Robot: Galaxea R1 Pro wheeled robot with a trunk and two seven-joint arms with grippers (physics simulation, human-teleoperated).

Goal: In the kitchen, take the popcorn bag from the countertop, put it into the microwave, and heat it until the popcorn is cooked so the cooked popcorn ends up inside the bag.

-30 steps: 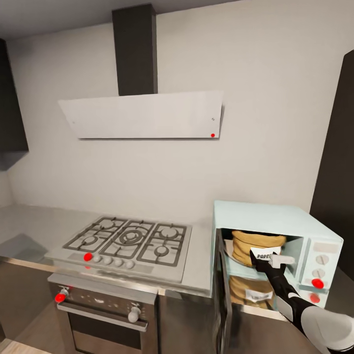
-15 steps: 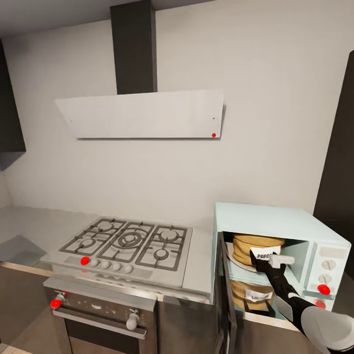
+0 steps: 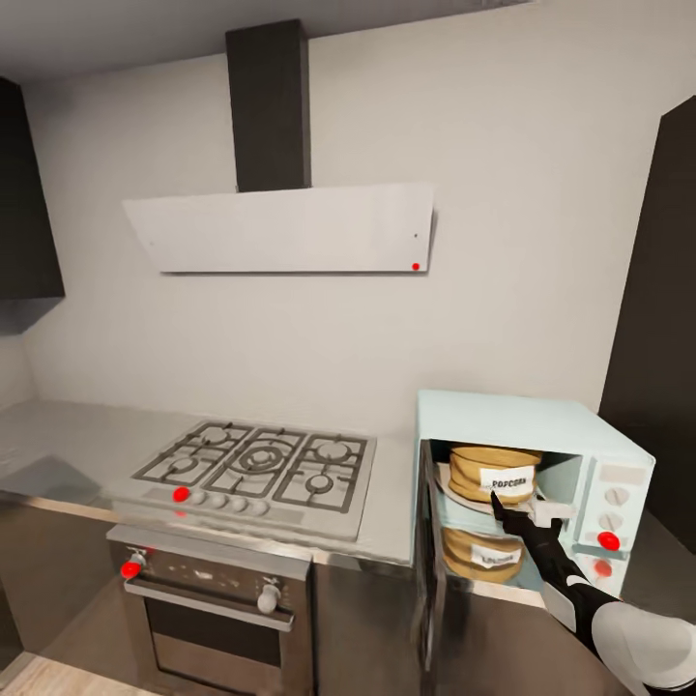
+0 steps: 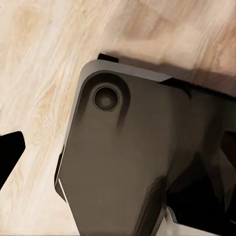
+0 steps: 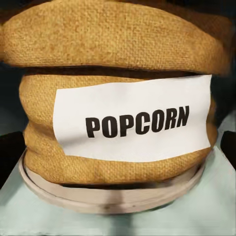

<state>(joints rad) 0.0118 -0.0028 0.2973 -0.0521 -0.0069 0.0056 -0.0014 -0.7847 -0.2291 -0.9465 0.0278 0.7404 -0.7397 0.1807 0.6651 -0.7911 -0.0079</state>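
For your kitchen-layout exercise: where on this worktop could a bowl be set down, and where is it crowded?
Free: the grey countertop left of the gas hob, and the narrow strip between hob and microwave. Crowded: the microwave cavity, holding the popcorn bag on its plate, with the right hand before it.

There is 1 popcorn bag (image 3: 495, 474), sitting on 1 round plate (image 3: 454, 491) inside 1 microwave (image 3: 541, 430), and a second bag shape below it looks like its reflection. The microwave has 2 white knobs and 2 red dots on its front. Beside it are 1 gas hob (image 3: 256, 462) with 5 burners, 1 oven (image 3: 208, 619) with 2 knobs, and 1 white hood (image 3: 290, 227).
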